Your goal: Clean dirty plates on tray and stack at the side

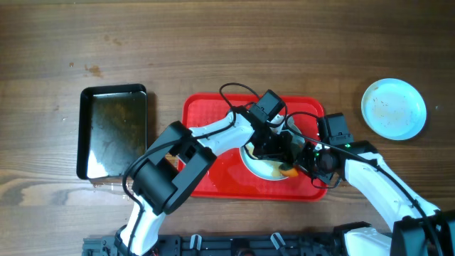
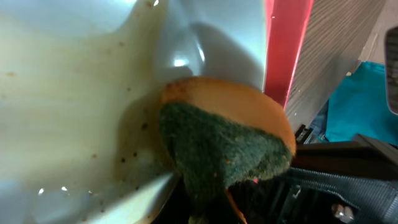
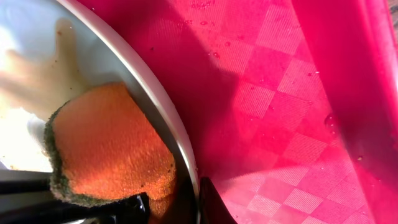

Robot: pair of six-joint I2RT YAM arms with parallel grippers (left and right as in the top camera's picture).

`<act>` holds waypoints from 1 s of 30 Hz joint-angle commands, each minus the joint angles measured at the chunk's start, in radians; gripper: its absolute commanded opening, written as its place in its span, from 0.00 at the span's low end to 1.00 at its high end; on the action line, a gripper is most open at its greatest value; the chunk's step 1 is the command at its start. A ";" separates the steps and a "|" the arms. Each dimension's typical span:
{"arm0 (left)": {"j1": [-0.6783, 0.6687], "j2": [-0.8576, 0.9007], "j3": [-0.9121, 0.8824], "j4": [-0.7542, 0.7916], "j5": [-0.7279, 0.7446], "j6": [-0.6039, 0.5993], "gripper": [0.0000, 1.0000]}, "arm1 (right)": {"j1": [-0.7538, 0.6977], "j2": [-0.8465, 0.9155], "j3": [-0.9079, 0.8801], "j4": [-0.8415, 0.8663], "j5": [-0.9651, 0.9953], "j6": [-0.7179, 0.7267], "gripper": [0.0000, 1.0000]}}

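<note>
- Wooden table (image 1: pixel 227 43) runs under everything; a black pan (image 1: pixel 114 135) sits well off the left gripper's (image 1: pixel 274 149) outer side.
- Beneath both tools lies the red tray (image 1: pixel 227 181), with a mint-blue plate (image 2: pixel 68 81) directly under their tips.
- We read the left gripper as pinching an orange-and-green sponge (image 2: pixel 224 137), its scouring face on the plate's smeared, specked floor.
- The right gripper (image 3: pixel 177 199) looks clamped across the plate's rim, just beside the sponge.
- Well beyond the right gripper, off the tray, a second plate (image 1: pixel 393 108) rests, lightly specked.
- We judge scrubbing is in hand. The next move calls for sweeping over the remaining specks with the rim held firm.
</note>
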 commanded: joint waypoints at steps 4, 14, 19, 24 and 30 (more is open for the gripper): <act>0.034 0.056 0.006 -0.177 -0.401 0.048 0.04 | -0.005 0.011 -0.014 -0.024 0.043 -0.013 0.04; 0.152 0.056 0.006 -0.356 -0.819 0.138 0.04 | -0.005 0.011 -0.014 -0.024 0.043 -0.013 0.04; 0.153 0.051 0.071 -0.426 -0.850 0.187 0.04 | -0.005 0.011 -0.014 -0.024 0.045 -0.013 0.04; 0.148 -0.033 0.325 -0.628 -0.849 0.197 0.04 | -0.005 0.011 -0.014 -0.015 0.055 -0.011 0.04; 0.148 -0.143 0.582 -0.858 -0.850 0.197 0.04 | -0.005 0.011 -0.014 0.009 0.058 -0.013 0.05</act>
